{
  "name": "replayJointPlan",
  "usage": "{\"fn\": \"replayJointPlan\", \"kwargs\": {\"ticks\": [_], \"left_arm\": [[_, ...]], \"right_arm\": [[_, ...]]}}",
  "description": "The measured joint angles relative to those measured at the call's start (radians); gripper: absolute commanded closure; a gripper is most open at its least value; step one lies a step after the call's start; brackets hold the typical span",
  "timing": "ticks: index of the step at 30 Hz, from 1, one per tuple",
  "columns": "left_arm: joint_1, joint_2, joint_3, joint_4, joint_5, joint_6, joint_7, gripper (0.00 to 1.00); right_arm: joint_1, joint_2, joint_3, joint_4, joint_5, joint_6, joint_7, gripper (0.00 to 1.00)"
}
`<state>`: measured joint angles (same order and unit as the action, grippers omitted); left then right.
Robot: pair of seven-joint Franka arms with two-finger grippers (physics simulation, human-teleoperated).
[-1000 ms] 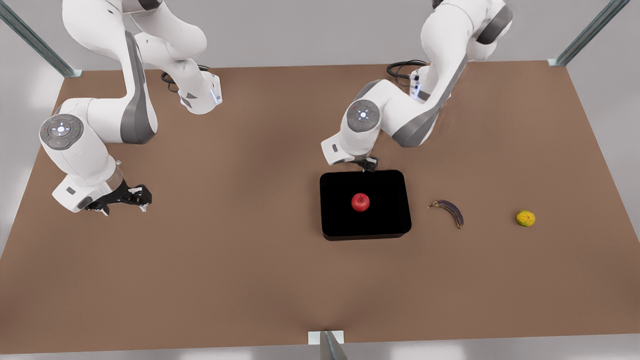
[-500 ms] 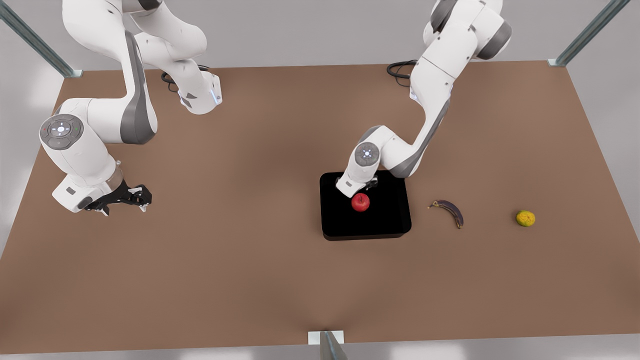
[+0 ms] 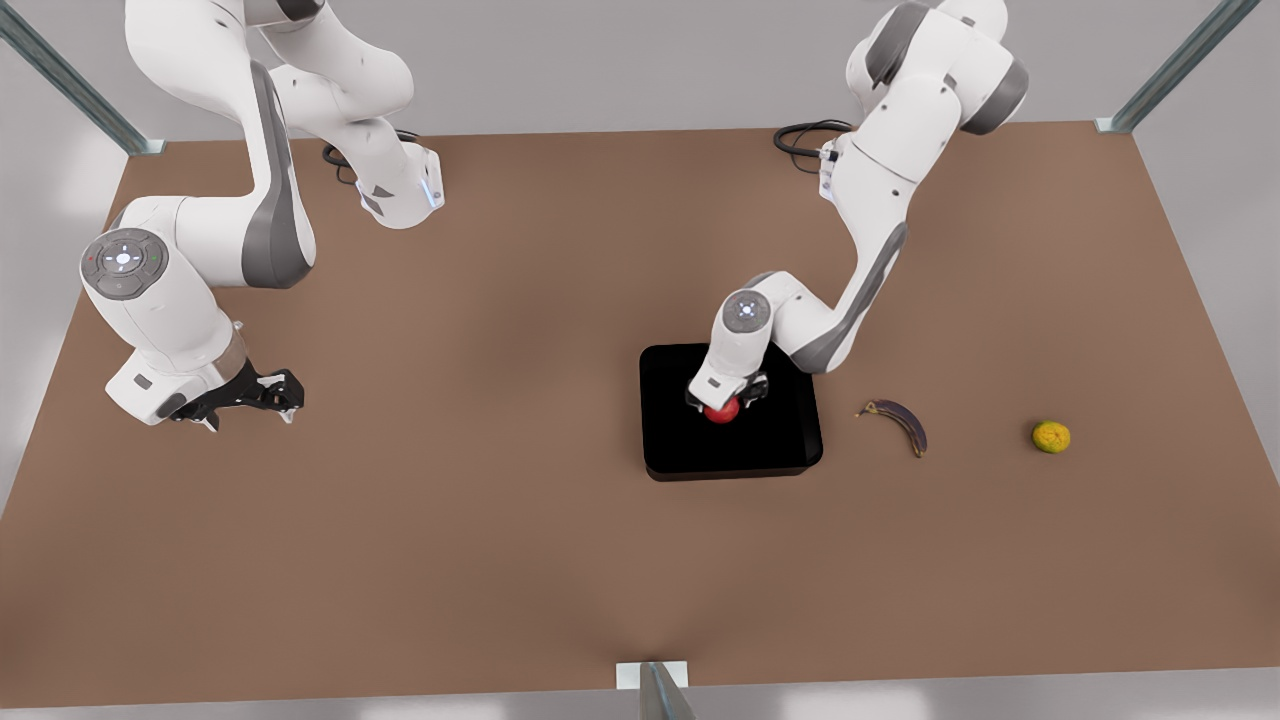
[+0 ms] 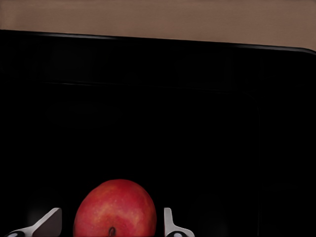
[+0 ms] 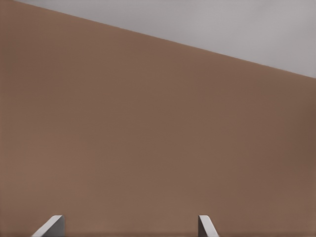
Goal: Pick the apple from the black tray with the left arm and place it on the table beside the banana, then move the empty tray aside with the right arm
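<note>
Left end effector (image 3: 727, 398) low over the black tray (image 3: 670, 440) right of frame centre, fingers spread either side of the apple (image 3: 721, 411), not touching, banana (image 3: 900, 422) further right on the table (image 3: 480, 520), right end effector (image 3: 272, 392) waiting at left, fingers apart.

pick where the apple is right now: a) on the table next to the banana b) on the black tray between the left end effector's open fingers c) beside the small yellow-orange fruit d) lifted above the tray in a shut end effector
b: the apple sits on the black tray between the spread fingers of the left end effector, apart from both; the banana lies off on the table.
</note>
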<state>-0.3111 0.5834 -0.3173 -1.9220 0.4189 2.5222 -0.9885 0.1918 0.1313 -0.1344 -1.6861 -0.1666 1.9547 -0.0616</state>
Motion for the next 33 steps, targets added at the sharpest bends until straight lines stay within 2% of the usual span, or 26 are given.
{"fn": "replayJointPlan", "kwargs": {"ticks": [11,12,16,25,30,33], "left_arm": [[-0.002,0.024,-0.002,-0.004,0.034,0.014,-0.072,0.00],[-0.003,0.025,-0.002,-0.005,0.034,0.014,-0.077,0.04],[-0.003,0.032,-0.002,-0.002,0.037,0.015,-0.098,0.31],[0.004,-0.008,-0.002,0.002,0.029,0.018,-0.117,0.30],[0.063,-0.076,-0.008,0.044,0.022,-0.048,-0.106,0.30],[0.165,-0.175,-0.008,0.048,-0.054,-0.137,-0.061,0.30]], "right_arm": [[0.000,0.002,0.002,0.000,0.000,0.000,0.000,0.00],[0.000,0.002,0.002,0.000,0.000,0.000,0.000,0.00],[0.000,0.002,0.002,0.000,0.000,0.000,0.000,0.00],[0.000,0.002,0.002,0.000,0.000,0.000,-0.001,0.00],[0.000,0.002,0.002,0.000,0.000,0.000,-0.001,0.00],[0.001,0.002,0.003,0.000,0.000,0.000,0.000,0.00]]}}
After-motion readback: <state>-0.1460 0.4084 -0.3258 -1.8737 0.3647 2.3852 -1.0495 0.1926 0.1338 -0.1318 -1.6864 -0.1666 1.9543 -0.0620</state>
